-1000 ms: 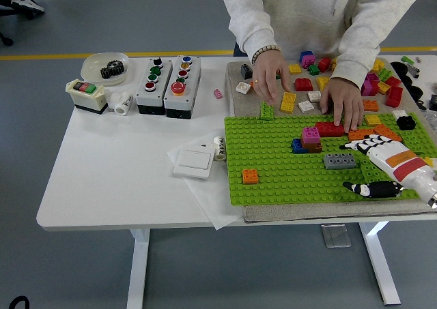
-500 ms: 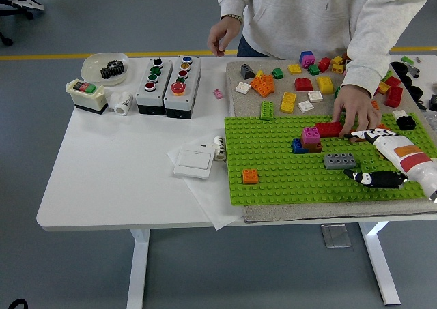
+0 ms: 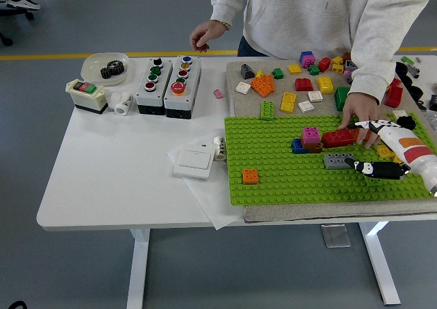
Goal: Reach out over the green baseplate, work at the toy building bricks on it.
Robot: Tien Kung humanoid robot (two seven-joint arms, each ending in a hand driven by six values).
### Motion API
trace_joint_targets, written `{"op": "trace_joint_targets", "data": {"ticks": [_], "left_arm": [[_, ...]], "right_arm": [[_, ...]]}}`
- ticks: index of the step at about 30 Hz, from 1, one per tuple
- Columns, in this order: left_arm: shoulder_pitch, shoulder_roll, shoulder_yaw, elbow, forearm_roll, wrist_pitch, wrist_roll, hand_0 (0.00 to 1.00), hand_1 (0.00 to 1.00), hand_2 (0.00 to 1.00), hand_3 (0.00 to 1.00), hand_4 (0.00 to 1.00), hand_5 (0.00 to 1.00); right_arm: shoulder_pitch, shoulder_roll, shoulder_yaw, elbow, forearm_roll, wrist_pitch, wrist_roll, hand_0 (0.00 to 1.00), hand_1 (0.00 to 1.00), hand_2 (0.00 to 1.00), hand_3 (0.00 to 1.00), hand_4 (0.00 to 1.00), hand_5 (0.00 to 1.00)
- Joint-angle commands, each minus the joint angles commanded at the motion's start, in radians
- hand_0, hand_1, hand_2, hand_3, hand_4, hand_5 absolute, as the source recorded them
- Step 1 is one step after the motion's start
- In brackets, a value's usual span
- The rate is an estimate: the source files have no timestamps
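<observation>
The green baseplate (image 3: 287,166) lies on a grey mat on the right half of the white table (image 3: 116,179), and the bricks being worked on sit toward its far right. The robot's right hand (image 3: 372,149) comes in from about four o'clock and hovers low over that corner with its fingers (image 3: 372,126) spread and its thumb (image 3: 372,168) apart below them, holding nothing — a wide, ready shape that brackets the grey brick (image 3: 337,161) on the thumb side and the red brick (image 3: 336,138) on the finger side. It probably stays this wide because a person's hand (image 3: 360,111), reaching from twelve o'clock, presses on the right end of that red brick, perhaps to seat it or steady it; the two hands are almost touching, so contact between them is the risk here. Just at nine o'clock from the red brick stands a pink brick (image 3: 311,134) stacked on a brown brick (image 3: 298,146), and an orange brick (image 3: 250,177) sits alone near the plate's near-left corner, well apart from the rest. Loose spare bricks (image 3: 300,84) are scattered on the mat beyond the plate, within the person's reach. The person's other hand (image 3: 202,35) hangs off the table's far side at eleven o'clock, idle. The left hand is not in view. Button boxes (image 3: 167,77) and a wall switch (image 3: 194,163) lie to the plate's left.
</observation>
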Motion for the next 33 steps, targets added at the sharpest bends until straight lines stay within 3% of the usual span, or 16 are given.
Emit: {"op": "trace_joint_targets", "data": {"ticks": [9,13,20,22,33], "left_arm": [[-0.004,-0.002,0.003,0.001,-0.005,0.006,-0.001,0.757,0.754,0.762,0.609,0.687,0.604],[-0.007,-0.002,0.005,0.000,-0.006,0.005,-0.003,0.757,0.754,0.762,0.609,0.687,0.604],[-0.011,-0.002,0.008,-0.001,-0.010,0.001,-0.002,0.757,0.754,0.762,0.609,0.686,0.604],[-0.011,-0.001,0.009,-0.002,-0.012,-0.001,-0.002,0.756,0.754,0.762,0.608,0.687,0.607],[-0.015,0.001,0.016,-0.007,-0.021,-0.012,0.003,0.755,0.754,0.761,0.608,0.686,0.606]], "right_arm": [[0.008,-0.011,0.014,-0.006,0.008,0.007,0.008,0.872,0.793,0.798,0.804,0.824,0.519],[0.053,-0.029,-0.017,-0.050,0.005,0.010,0.014,0.872,0.793,0.798,0.804,0.824,0.519],[0.185,-0.039,-0.127,-0.173,0.015,-0.007,0.031,0.876,0.794,0.797,0.807,0.840,0.492],[0.226,-0.034,-0.167,-0.218,0.037,-0.026,0.050,0.847,0.767,0.778,0.761,0.834,0.459],[0.391,0.039,-0.357,-0.455,0.053,-0.119,0.130,0.806,0.727,0.748,0.697,0.850,0.378]]}}
